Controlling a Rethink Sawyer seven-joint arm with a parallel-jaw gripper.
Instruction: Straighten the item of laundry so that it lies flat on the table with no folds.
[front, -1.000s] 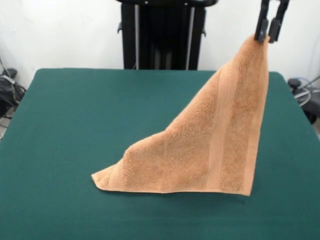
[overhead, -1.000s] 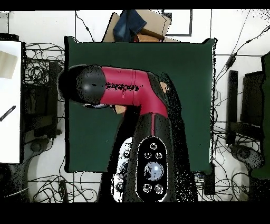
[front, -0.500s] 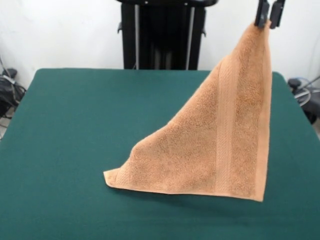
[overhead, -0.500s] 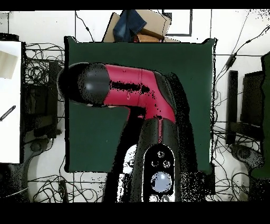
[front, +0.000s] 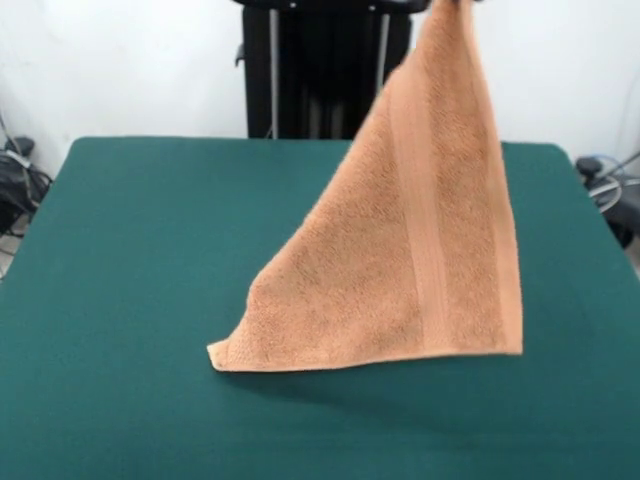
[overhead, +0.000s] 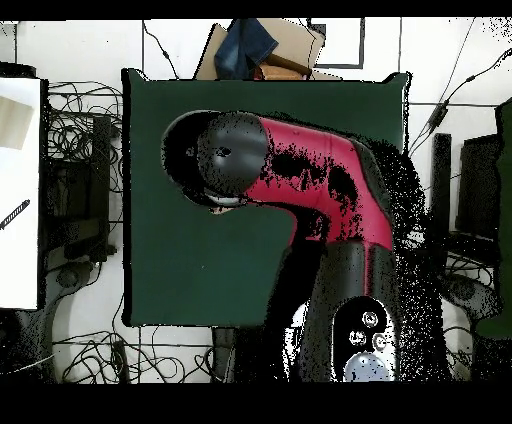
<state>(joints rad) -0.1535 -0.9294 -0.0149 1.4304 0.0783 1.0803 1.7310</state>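
Observation:
The peach-orange towel (front: 400, 270) hangs as a tall triangle, its top corner running out past the upper edge of the front view. Its woven band runs down the right side. The lower left corner (front: 222, 355) touches the green table (front: 140, 260), while the lower right corner (front: 510, 345) seems to float just above it. The gripper itself does not show: it is above the picture in the front view. In the overhead view the red and black arm (overhead: 300, 175) covers both the gripper and the towel.
The black pedestal (front: 325, 70) stands behind the table's far edge. In the overhead view, a cardboard box with dark cloth (overhead: 262, 45) sits beyond one table edge. Cables lie on the floor around the table (overhead: 170, 270), and a white surface (overhead: 18, 190) is at the left.
The towel's held corner has risen out of the picture and shifted left. The gripper has left the front view. The lower right corner has come up.

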